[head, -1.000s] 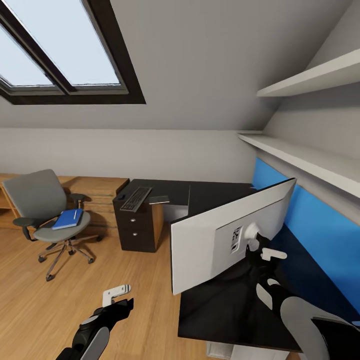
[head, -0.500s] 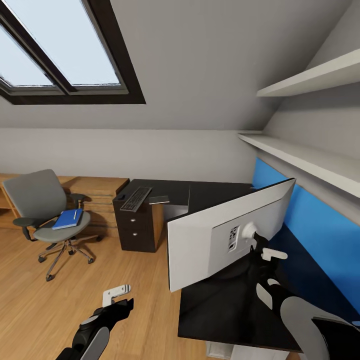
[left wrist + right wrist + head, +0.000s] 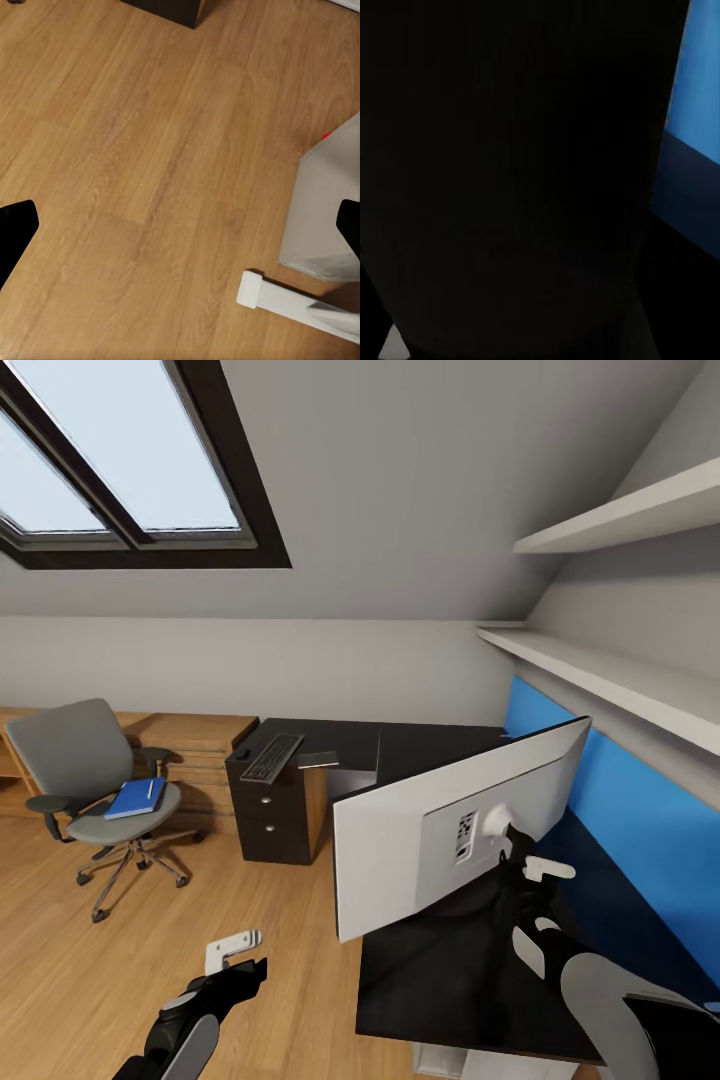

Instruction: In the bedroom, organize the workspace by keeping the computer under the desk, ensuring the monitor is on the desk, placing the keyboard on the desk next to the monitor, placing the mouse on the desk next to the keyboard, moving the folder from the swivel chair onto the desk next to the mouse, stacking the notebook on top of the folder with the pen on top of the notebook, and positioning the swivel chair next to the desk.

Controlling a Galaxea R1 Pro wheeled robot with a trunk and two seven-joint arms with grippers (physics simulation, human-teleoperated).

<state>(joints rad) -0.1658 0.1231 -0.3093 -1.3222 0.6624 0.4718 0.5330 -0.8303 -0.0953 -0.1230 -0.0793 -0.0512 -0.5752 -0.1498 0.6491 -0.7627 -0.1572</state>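
While the right gripper (image 3: 527, 872) sits at the black arm behind the monitor (image 3: 440, 830) — finger state not discernible — the screen stands on the desk (image 3: 450, 980), overhanging its edge. Risk: a twist tips it off. Left gripper (image 3: 232, 948) spread wide over floor. Folder (image 3: 135, 797) waits on chair (image 3: 90, 780).

Black-and-grey arms, white-tipped hands

White-backed monitor (image 3: 440, 830) on black desk (image 3: 440, 970), keyboard (image 3: 271, 756) on drawer unit, blue folder (image 3: 134, 798) on swivel chair (image 3: 90, 790)
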